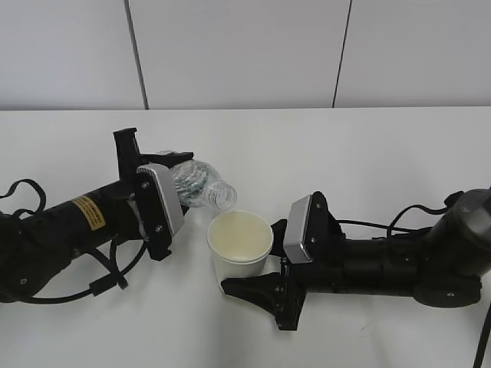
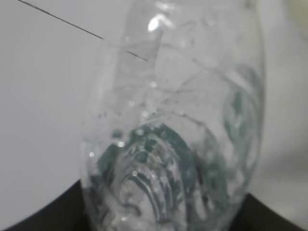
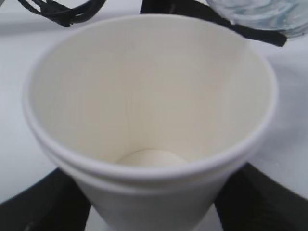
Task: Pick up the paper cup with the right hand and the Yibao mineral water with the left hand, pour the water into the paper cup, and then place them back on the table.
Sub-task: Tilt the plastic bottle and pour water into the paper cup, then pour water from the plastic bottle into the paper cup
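My left gripper (image 1: pixel 170 181), on the arm with the yellow sticker, is shut on the Yibao mineral water (image 1: pixel 198 184). The clear bottle lies tilted, with its open mouth pointing at the paper cup (image 1: pixel 240 244). In the left wrist view the bottle (image 2: pixel 173 144) fills the frame between my black fingers (image 2: pixel 38 219). My right gripper (image 1: pixel 259 259) is shut on the cream-white cup and holds it upright. In the right wrist view the cup (image 3: pixel 149 96) sits between my fingers (image 3: pixel 260 202). Its pale bottom shows, and the bottle (image 3: pixel 260 12) hangs above its far rim. I see no stream of water.
The white table (image 1: pixel 368 153) spreads out on all sides, with a grey panelled wall behind it. Black cables (image 1: pixel 107 280) trail beside the left arm and the right arm (image 1: pixel 414 215). I cannot tell whether the cup rests on the table.
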Motion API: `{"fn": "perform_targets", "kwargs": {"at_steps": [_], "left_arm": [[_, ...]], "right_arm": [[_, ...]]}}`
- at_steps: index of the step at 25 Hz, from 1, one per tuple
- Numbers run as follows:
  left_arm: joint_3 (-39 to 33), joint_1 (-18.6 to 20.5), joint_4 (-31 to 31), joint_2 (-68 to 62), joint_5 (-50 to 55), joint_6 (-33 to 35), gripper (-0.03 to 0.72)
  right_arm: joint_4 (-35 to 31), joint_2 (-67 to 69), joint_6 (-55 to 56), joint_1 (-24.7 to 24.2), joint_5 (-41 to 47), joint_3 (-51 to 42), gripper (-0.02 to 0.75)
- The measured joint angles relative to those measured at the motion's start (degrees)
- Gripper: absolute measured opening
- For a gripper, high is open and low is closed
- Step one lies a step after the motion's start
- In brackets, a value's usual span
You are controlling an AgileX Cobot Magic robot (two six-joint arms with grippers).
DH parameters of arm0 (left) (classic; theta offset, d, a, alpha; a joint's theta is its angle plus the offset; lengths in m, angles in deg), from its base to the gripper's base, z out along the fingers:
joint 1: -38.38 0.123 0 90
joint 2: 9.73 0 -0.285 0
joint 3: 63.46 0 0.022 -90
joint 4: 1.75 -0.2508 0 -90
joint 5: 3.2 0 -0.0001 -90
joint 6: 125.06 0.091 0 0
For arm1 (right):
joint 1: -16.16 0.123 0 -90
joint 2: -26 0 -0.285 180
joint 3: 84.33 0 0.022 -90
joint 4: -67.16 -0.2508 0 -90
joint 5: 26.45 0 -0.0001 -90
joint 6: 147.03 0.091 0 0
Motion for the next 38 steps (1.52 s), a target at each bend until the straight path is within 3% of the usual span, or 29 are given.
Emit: {"fn": "perform_targets", "kwargs": {"at_steps": [18, 28, 38], "left_arm": [[0.0, 0.0, 1.9, 0.0, 0.0, 11.8, 0.361], [0.1, 0.0, 2.0, 0.0, 0.0, 17.4, 0.361], [1.8, 0.0, 2.0, 0.0, 0.0, 19.3, 0.362]], "right_arm": [[-1.9, 0.0, -0.4, 0.0, 2.0, 0.0, 0.548], [0.4, 0.0, -0.4, 0.0, 2.1, 0.1, 0.548], [0.6, 0.0, -0.4, 0.0, 2.1, 0.2, 0.548]]}}
